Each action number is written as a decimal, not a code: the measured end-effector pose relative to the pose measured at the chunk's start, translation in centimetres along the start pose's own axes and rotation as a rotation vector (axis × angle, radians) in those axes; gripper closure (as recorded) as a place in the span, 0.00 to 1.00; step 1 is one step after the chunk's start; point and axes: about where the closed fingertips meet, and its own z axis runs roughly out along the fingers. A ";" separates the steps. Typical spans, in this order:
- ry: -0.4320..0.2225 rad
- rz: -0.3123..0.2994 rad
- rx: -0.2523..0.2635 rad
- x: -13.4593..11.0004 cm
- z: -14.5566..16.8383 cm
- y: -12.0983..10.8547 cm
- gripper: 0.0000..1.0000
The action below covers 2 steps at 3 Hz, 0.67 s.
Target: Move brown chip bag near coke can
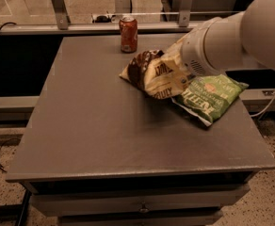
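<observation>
Tool (180, 62) at brown chip bag (151, 72), upper centre; I can't tell its grip. Risk: bag topples coke can (128, 34).

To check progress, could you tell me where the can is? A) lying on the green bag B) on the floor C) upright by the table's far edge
C: the can stands upright there, apart from the brown bag with the claw at its right end.

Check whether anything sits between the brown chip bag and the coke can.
Nothing visible does: only tabletop lies between the brown chip bag and the coke can. The green chip bag sits on the opposite side, off that path. The gripper is at the bag's right end, hidden behind the arm's wrist.
</observation>
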 end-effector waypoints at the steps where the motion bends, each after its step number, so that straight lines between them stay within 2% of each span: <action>1: 0.053 0.030 0.097 2.7 0.1 -4.5 1.00; 2: 0.088 0.055 0.178 4.8 1.0 -8.8 1.00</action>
